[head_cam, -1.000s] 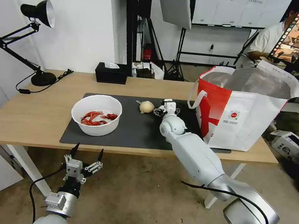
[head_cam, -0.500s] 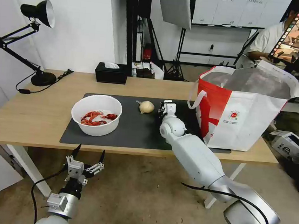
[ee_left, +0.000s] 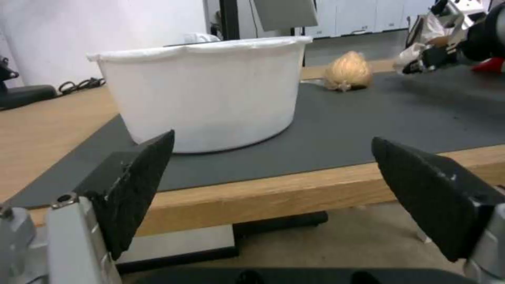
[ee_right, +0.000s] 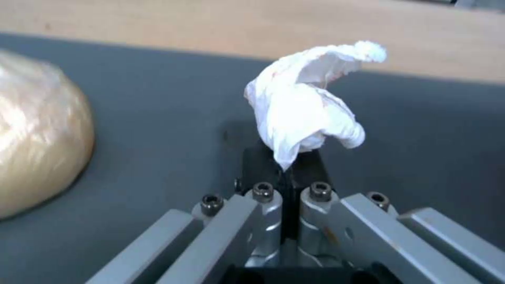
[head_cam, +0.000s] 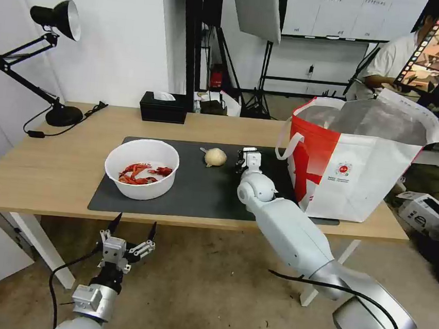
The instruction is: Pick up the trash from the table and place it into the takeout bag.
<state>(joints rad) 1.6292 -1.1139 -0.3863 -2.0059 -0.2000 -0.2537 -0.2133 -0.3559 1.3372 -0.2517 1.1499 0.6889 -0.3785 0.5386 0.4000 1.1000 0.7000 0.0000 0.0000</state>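
- My right fingers [ee_right: 287,173] are pinched together on the crumpled white tissue [ee_right: 305,114], which sticks up past their tips, over the dark grey mat [ee_right: 168,118].
- Just beside those fingers, on the side away from the takeout bag, the beige round lump [head_cam: 215,157] sits on the mat; it does not touch the tissue.
- On their other side, near my right arm, stands the takeout bag [head_cam: 354,167], red and white, its mouth open with silver lining showing; whether anything lies inside I cannot tell.
- Farther past the lump, the white round plastic bowl [head_cam: 141,168] with red crayfish shells [head_cam: 141,172] rests on the mat.
- My left fingers [head_cam: 132,227] are spread wide apart, holding nothing, just below the near edge of the desk [head_cam: 48,168], pointing up in front of the bowl [ee_left: 202,92].
- Beyond all this, at the far edge of the desk, are a black tissue box [head_cam: 163,107] and a black desk lamp [head_cam: 48,60].
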